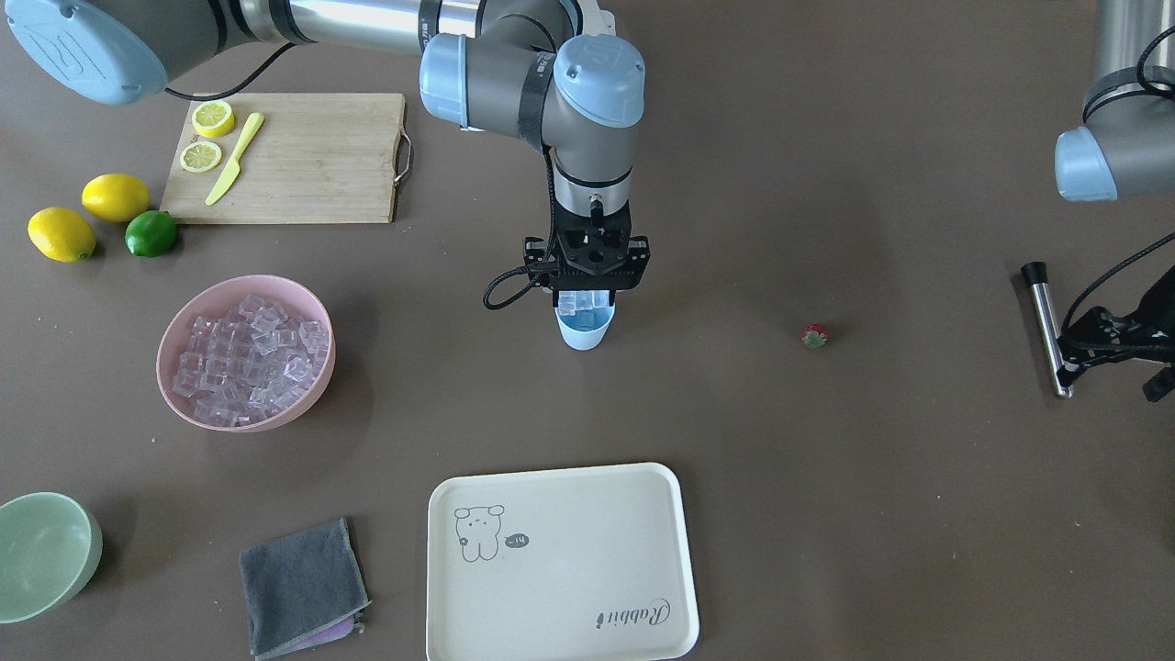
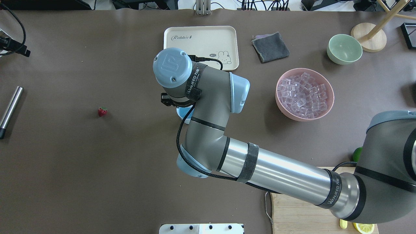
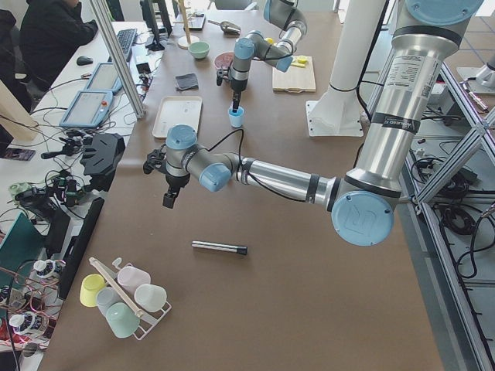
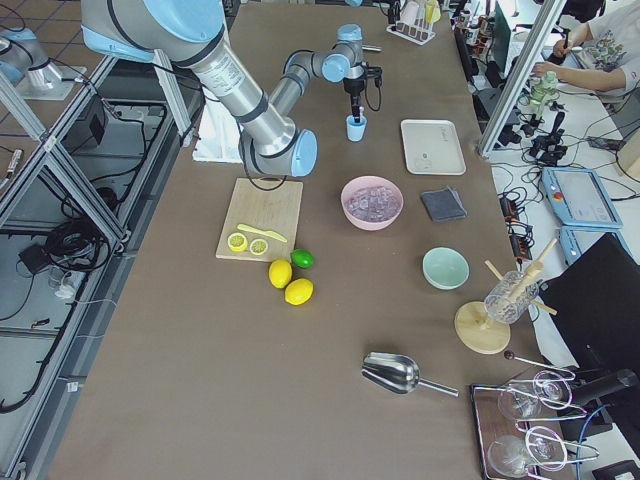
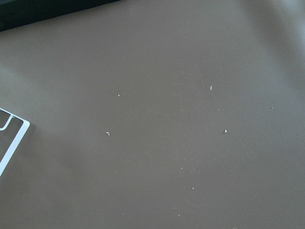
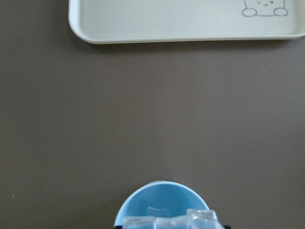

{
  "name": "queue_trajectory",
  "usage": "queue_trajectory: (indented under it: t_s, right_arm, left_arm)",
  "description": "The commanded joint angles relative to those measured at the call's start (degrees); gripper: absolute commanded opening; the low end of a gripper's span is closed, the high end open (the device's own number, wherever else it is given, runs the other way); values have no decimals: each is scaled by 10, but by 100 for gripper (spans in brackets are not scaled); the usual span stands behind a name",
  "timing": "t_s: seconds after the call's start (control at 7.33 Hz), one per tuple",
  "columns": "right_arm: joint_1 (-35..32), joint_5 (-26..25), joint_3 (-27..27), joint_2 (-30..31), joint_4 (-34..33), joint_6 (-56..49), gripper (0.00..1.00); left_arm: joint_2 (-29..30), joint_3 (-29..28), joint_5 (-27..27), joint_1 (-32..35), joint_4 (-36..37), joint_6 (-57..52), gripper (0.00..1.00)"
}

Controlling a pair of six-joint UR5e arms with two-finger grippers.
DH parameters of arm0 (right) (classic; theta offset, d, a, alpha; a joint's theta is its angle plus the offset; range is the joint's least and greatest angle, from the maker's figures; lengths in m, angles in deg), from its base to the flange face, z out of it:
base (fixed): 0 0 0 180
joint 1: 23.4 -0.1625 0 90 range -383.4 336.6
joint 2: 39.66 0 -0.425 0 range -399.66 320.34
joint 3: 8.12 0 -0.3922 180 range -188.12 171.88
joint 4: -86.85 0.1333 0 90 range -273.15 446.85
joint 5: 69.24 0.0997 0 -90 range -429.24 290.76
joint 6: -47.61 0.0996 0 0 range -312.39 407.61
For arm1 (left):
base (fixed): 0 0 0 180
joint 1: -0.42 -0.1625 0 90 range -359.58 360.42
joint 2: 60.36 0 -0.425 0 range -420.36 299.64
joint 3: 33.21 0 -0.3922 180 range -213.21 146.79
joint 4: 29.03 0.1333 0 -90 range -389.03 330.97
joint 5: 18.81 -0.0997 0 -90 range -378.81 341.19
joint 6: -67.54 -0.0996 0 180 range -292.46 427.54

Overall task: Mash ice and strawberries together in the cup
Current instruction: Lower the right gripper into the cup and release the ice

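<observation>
Your right gripper (image 1: 585,301) is clamped on a couple of cubes of ice (image 6: 190,220) right above the cup (image 1: 584,332), just over its rim. The strawberry (image 1: 814,336) lies well off to the cup's side, toward the left gripper (image 1: 1115,340). Can't tell if that one's released or clenched. The pink bowl (image 1: 275,419) with more cubes sits on the cup's other side.
</observation>
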Motion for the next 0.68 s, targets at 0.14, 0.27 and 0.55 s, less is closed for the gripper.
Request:
queue_trajectory:
  t_s: [0.14, 0.27, 0.55]
  right_arm:
    - [2, -1, 2, 0, 0, 1, 39]
    - [4, -1, 6, -1, 0, 5, 61]
    - [4, -1, 6, -1, 0, 11, 87]
  left_arm:
    - [-2, -1, 0, 0, 0, -1, 98]
    - [-2, 0, 0, -1, 0, 0, 98]
    - [-2, 0, 1, 0, 0, 0, 98]
